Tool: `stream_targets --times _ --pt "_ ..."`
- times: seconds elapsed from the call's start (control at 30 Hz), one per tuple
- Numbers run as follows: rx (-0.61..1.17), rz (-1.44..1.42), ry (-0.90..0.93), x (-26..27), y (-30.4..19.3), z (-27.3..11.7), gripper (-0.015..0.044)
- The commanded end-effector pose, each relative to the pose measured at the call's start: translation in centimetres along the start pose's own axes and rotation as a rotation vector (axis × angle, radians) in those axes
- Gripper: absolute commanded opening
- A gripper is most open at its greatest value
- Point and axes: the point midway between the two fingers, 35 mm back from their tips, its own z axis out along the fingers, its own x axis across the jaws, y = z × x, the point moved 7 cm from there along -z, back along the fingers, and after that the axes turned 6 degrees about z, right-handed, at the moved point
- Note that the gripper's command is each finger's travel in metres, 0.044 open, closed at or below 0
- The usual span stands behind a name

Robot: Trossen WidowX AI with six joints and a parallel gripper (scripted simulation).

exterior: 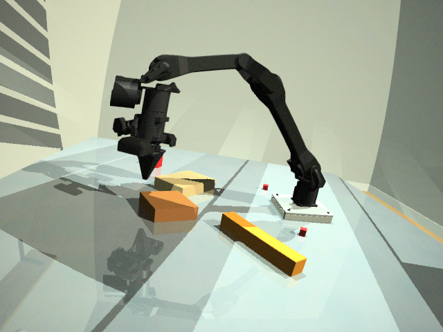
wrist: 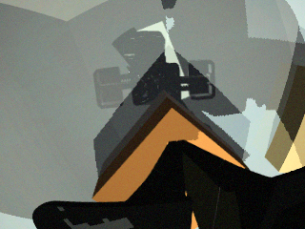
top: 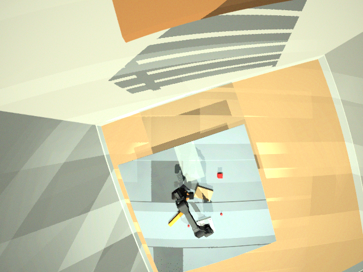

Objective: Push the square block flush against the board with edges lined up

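Observation:
The orange square block [top: 187, 196] [exterior: 175, 214] [wrist: 124, 176] lies flat. In the top view the arm mostly covers it. The long yellow-orange board [top: 175, 219] [exterior: 262, 243] lies flat on the robot-base side of the block. A gap separates the two, and the board's long sides run at an angle to the block's sides. My gripper [exterior: 145, 177] [wrist: 176, 148] is shut and empty, pointing down. Its tips are above the table, higher than the block's top, near the block's far end. In the wrist view the gripper hides part of the block. The board is out of the wrist view.
A pale tan block [top: 202, 191] [exterior: 172, 180] [wrist: 296, 164] lies beside the orange block, with a gap between them. A larger red block [top: 219, 175] [exterior: 158, 160] stands farther off. Two small red cubes lie near the white robot base [exterior: 307, 217].

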Motion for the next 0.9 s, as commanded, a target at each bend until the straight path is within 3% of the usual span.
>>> stream_targets --times 0.0,0.63,0.8,0.87 --pt "0.006 -0.119 -0.003 1.2 -0.5 0.3 0.0000" --pt "0.009 -0.769 0.004 7.0 -4.1 0.3 0.0000" --pt "0.009 -0.792 0.004 7.3 -4.2 0.5 0.0000" --pt "0.009 -0.796 0.004 7.4 -4.2 2.3 0.0000"
